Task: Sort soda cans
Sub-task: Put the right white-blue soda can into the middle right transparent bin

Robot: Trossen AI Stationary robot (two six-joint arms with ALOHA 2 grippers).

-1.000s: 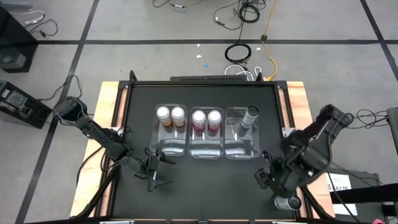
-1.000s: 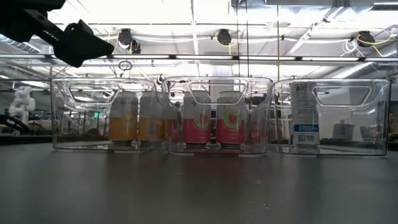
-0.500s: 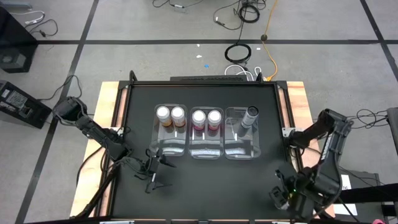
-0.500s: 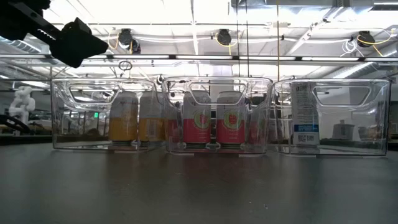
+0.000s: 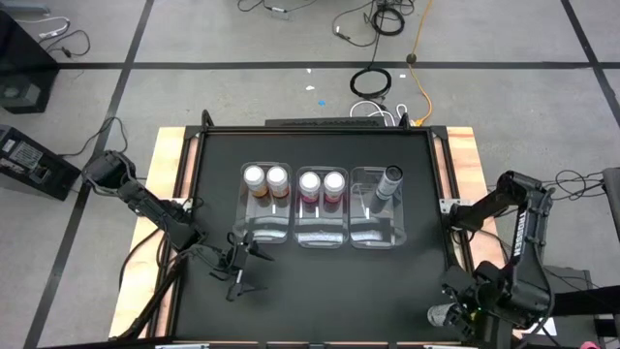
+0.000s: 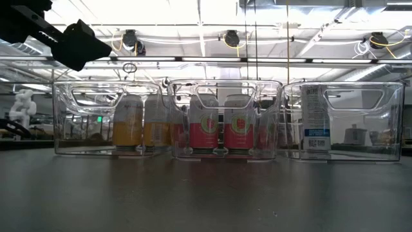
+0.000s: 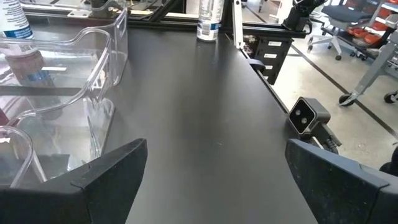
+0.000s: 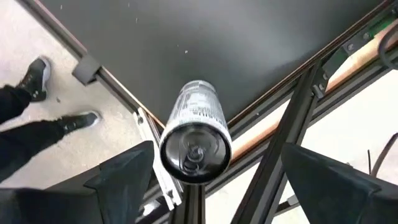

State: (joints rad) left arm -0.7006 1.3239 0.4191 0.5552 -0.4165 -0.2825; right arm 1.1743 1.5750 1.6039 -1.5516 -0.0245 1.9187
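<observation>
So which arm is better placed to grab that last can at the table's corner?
The right. Its pincer hangs open right over the stray grey can at the near right corner, while the left pincer waits across the table.

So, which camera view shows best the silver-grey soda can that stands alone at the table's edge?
The right wrist view: the silver-grey soda can sits mid-picture, seen from above, its round top and printed side plain. The high view shows it small at the table's edge. The left wrist view shows it far off, its top cropped. The low view misses it.
</observation>
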